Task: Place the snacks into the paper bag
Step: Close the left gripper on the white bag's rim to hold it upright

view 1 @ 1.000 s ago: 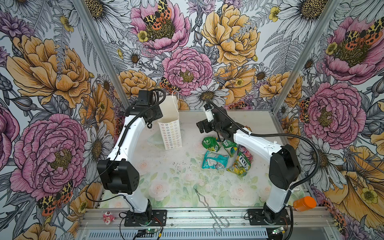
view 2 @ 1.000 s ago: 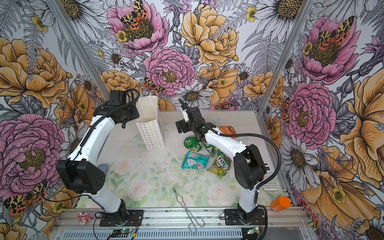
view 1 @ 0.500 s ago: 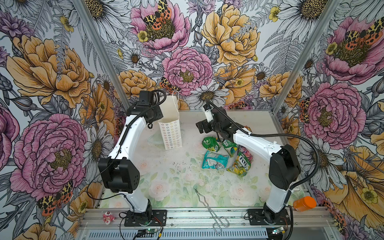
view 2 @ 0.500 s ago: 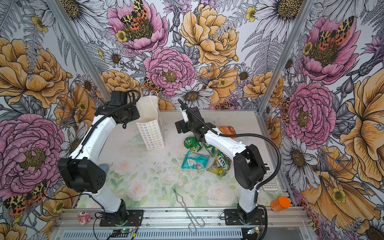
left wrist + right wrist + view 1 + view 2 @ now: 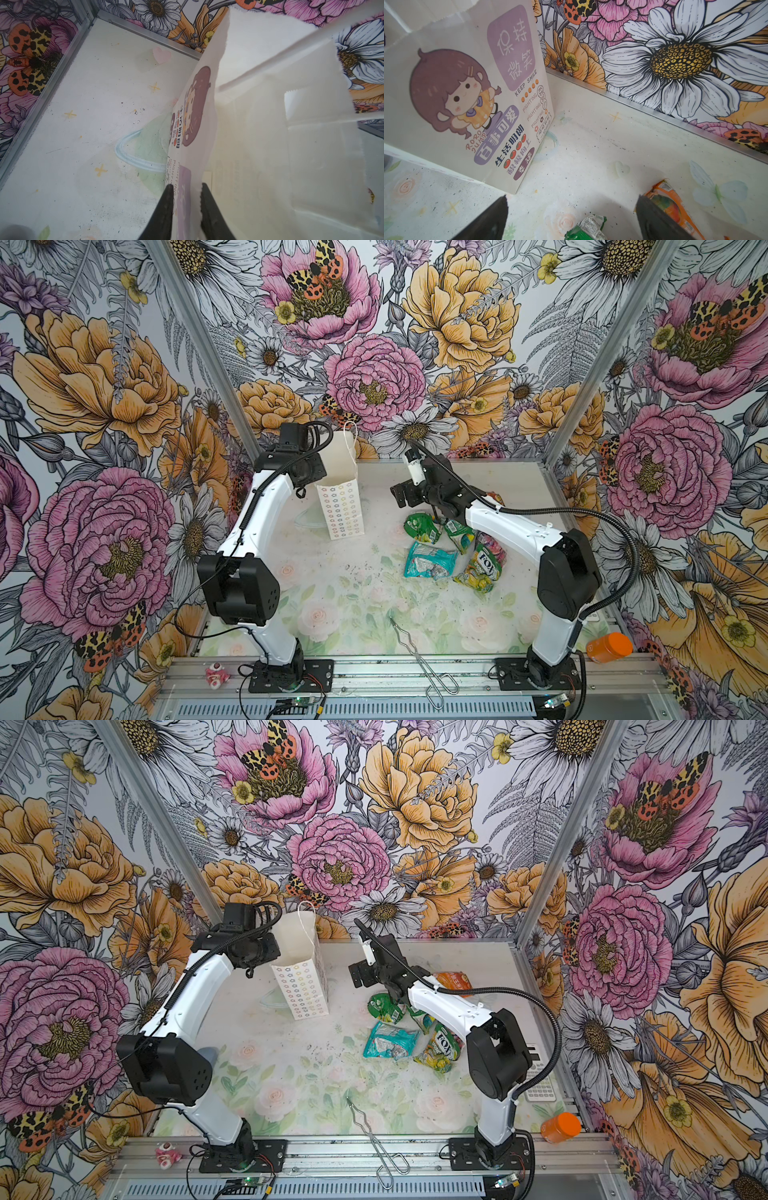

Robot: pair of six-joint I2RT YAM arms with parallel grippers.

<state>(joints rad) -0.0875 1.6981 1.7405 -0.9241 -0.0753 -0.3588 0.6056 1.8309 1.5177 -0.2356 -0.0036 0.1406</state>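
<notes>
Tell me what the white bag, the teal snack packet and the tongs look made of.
Paper bag: matte white paper, going by its crisp folds and sawtooth-cut rim.
Teal packet: probably thin plastic or foil film, crinkled with shiny glints.
Tongs: seemingly bare metal wire, thin, grey and bent.

Six snacks (image 5: 430, 566) are lying near the right end effector (image 5: 572, 199). One paper bag (image 5: 340, 506) is standing at the left end effector (image 5: 187, 187). One pair of tongs (image 5: 419, 655), one bottle (image 5: 609, 647), one toy (image 5: 217, 674) and one calculator (image 5: 540, 1081) are lying well apart from both.
</notes>
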